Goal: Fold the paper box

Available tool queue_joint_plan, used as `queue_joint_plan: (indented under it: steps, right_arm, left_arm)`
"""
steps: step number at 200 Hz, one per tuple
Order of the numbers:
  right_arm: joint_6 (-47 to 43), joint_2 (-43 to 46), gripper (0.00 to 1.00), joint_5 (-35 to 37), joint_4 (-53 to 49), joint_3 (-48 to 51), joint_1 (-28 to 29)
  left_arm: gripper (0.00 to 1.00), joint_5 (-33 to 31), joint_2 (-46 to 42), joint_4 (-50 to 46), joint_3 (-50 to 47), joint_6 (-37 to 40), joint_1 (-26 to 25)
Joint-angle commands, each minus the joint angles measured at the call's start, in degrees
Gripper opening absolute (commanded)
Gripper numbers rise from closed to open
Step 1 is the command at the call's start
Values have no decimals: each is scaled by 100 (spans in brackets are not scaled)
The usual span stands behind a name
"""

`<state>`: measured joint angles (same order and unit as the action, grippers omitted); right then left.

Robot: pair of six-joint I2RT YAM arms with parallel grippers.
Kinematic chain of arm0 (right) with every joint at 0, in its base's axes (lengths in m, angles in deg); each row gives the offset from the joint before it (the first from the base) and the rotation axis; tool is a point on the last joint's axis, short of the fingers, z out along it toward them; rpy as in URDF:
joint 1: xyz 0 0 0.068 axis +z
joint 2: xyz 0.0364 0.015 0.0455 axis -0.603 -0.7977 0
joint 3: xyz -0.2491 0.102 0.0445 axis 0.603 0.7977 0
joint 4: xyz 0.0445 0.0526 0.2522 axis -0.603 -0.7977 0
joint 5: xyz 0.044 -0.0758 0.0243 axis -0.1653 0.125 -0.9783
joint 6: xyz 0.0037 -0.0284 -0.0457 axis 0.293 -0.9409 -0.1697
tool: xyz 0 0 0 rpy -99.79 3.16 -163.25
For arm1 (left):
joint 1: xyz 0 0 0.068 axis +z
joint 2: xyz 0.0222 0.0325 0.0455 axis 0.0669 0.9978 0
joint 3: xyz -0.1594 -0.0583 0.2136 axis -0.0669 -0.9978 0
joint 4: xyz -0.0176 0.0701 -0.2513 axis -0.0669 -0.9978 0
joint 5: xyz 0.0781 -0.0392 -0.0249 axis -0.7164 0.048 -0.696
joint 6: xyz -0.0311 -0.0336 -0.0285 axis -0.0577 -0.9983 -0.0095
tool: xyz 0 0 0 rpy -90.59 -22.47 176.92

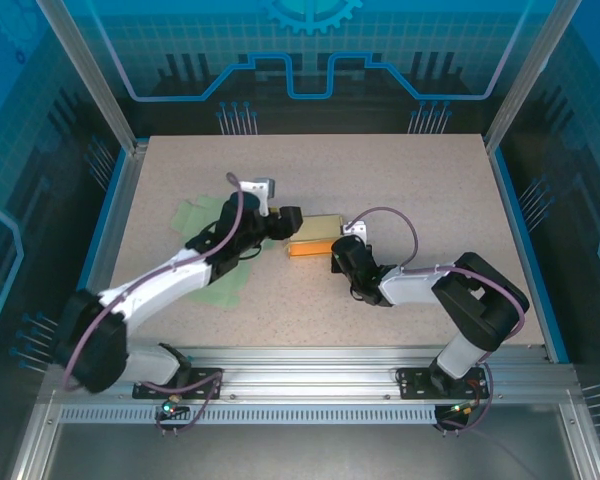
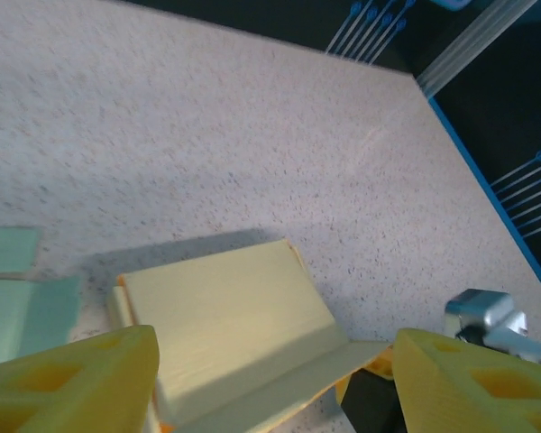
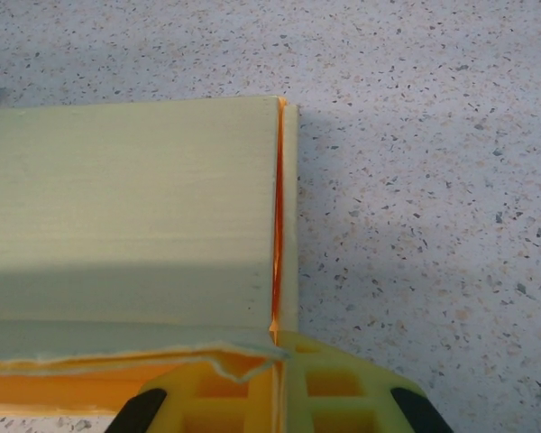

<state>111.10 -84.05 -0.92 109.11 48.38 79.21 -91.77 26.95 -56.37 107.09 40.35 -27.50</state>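
Observation:
The paper box [image 1: 313, 238] is pale yellow outside and orange inside, and lies partly folded at the table's middle. In the left wrist view the box [image 2: 225, 320] has its lid sloping up, with a narrow flap along the near edge. My left gripper [image 2: 270, 388] hovers open, well above the box and to its left. My right gripper [image 3: 278, 383] is shut on the upright wall at the right end of the box [image 3: 126, 207], and an orange seam runs down between its fingers.
Pale green paper sheets [image 1: 208, 215] lie flat on the table left of the box, under my left arm, and show as green sheets [image 2: 18, 289] at the left wrist view's left edge. Speckled tabletop [image 1: 410, 180] stretches beyond and to the right. Blue rails [image 1: 525, 240] edge the table.

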Motion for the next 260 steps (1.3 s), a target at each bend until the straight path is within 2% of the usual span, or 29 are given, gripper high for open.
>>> queue_joint_plan:
  steps: [1, 21, 57, 103, 125, 140, 153, 189, 210, 231, 260]
  right_arm:
    - [-88, 28, 3, 35, -531, -33, 98]
    - [-100, 92, 10, 51, -787, -126, 129]
    - [-171, 231, 33, 141, -1138, -225, 166]
    - [-195, 589, 69, 149, -1503, -266, 217]
    - [-272, 906, 83, 195, -1782, -285, 313]
    - [-294, 1226, 88, 216, -2041, -284, 381]
    - [-249, 1577, 99, 158, -2306, -273, 401]
    - [204, 2449, 100, -71, -3404, -509, 91]
    - [361, 2616, 100, -926, -3775, -756, -492]
    - [366, 2338, 100, -1809, -3937, -1116, -1106]
    - [183, 1424, 98, -2326, -4451, -1914, -1596]
  left_arm:
    - [66, 875, 849, -12, 533, -58, 25]
    - [64, 1314, 1544, 14, 888, -237, 67]
    - [54, 1659, 2259, 481, 895, -664, 145]
    - [50, 1739, 2654, 746, 811, -847, 191]
    - [50, 1729, 2755, 840, 774, -901, 195]
    - [49, 1713, 2776, 855, 759, -901, 190]
    - [49, 1689, 2762, 857, 726, -898, 189]
    - [49, 1578, 2705, 859, 644, -836, 188]
    - [50, 1510, 2680, 799, 618, -779, 176]
    - [50, 1500, 2621, 829, 603, -786, 177]
    - [51, 1499, 2513, 821, 660, -786, 173]
